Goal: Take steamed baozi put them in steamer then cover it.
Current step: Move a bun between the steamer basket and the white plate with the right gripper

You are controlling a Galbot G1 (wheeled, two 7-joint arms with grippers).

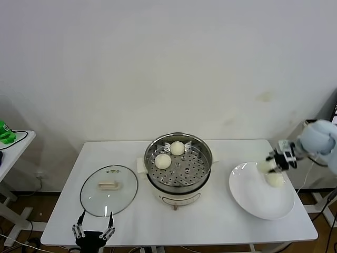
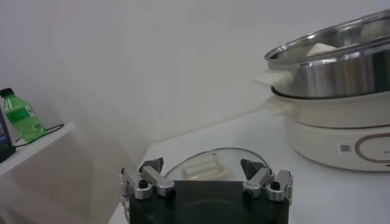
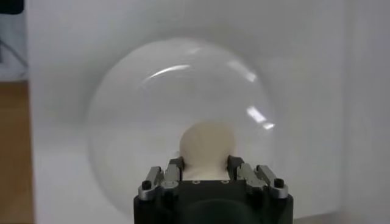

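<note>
Cream-white baozi (image 3: 207, 143) between right fingers (image 3: 172, 173)

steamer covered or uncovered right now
Uncovered. The steamer stands open with two baozi on its perforated tray; the cover lies flat on the table beside it.

I am seeing the steamer (image 1: 178, 167) sitting mid-frame with two baozi (image 1: 162, 161) in it, the cover (image 1: 109, 190) lying lower left, the plate (image 1: 253, 197) lower right.
</note>
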